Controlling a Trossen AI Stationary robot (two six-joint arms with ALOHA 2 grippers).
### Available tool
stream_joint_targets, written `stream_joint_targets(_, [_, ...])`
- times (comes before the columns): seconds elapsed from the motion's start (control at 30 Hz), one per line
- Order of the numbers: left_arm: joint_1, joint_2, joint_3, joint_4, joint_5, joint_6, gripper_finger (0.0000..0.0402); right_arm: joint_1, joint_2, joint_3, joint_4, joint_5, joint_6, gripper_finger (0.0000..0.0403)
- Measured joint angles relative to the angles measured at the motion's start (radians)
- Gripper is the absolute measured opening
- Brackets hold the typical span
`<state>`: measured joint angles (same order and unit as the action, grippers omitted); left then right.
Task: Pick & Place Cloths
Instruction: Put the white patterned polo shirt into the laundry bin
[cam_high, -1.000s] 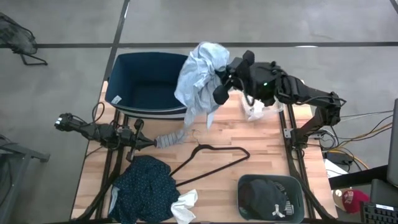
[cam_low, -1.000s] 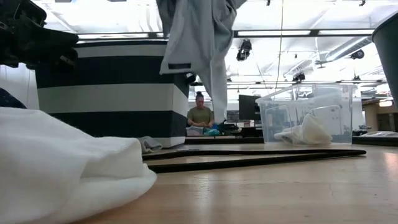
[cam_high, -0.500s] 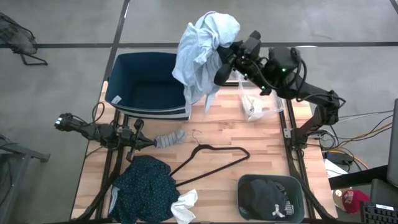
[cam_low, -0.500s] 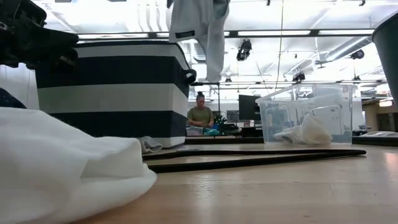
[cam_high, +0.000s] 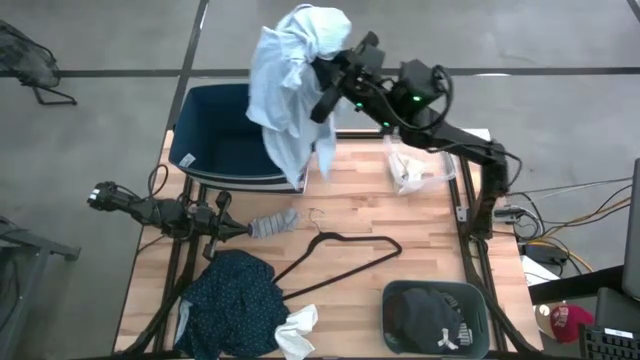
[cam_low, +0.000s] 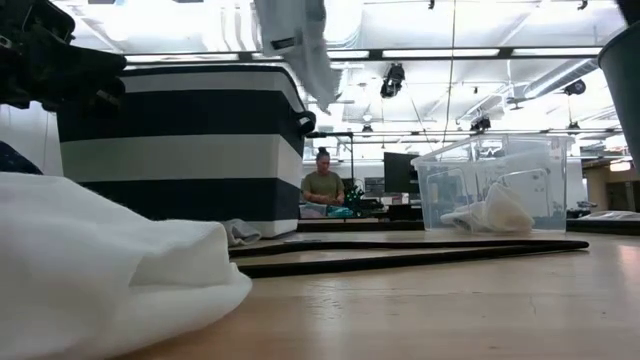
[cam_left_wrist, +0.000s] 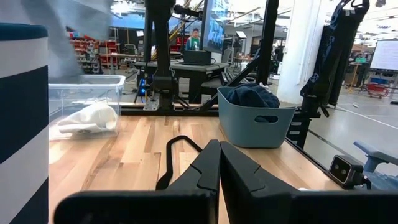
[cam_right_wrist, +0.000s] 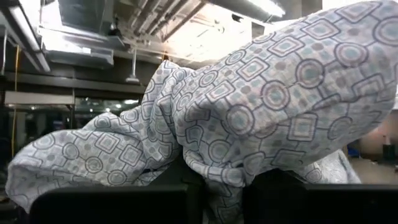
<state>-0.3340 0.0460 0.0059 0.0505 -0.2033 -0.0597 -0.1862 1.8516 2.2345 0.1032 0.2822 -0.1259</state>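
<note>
My right gripper (cam_high: 333, 78) is raised high near the table's far edge and is shut on the pale blue patterned shirt (cam_high: 285, 90), which hangs above the right rim of the navy striped basket (cam_high: 225, 140). In the low view only the shirt's tail (cam_low: 297, 45) shows, above the basket (cam_low: 180, 150). My left gripper (cam_high: 243, 231) waits shut near the left side, level, beside a grey sock (cam_high: 275, 222) lying flat. The dark teal dotted garment (cam_high: 230, 305) and a white sock (cam_high: 297, 331) lie at the near edge. A black garment with a white logo (cam_high: 440, 318) sits in a grey bin. My right gripper holds the pale blue shirt by a bunched upper part (cam_right_wrist: 224, 155), several layers gathered between and draped over its fingers, which hides the exact place of contact. The fingers reach tilted upward from the table's right. The shirt is lifted clear and hangs slack below the hold.
A thin black wire hanger (cam_high: 340, 255) lies across the table's middle. A clear plastic box (cam_high: 415, 165) with a white cloth stands at the far right. The grey bin's rim (cam_high: 390, 295) is at the near right. A person sits in the room beyond (cam_low: 322, 185).
My right gripper has risen and swung toward the table's left and far edge, staying shut on the shirt. The shirt has been carried from beside the clear box to above the basket's right rim, and its tail has lifted well clear of the table.
</note>
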Motion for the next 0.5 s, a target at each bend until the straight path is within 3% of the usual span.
stream_joint_targets(0.13, [0.000, 0.000, 0.000, 0.000, 0.000, 0.000, 0.0010, -0.020, 0.115, 0.122, -0.037, -0.014, 0.044, 0.0027])
stream_joint_targets(0.27, [0.000, 0.001, 0.000, 0.000, 0.000, 0.000, 0.0010, -0.040, 0.187, 0.108, -0.015, -0.050, 0.081, 0.0031])
stream_joint_targets(0.5, [0.000, 0.003, 0.000, 0.000, 0.000, 0.000, 0.0010, -0.095, 0.276, 0.117, -0.251, -0.091, 0.295, 0.0027])
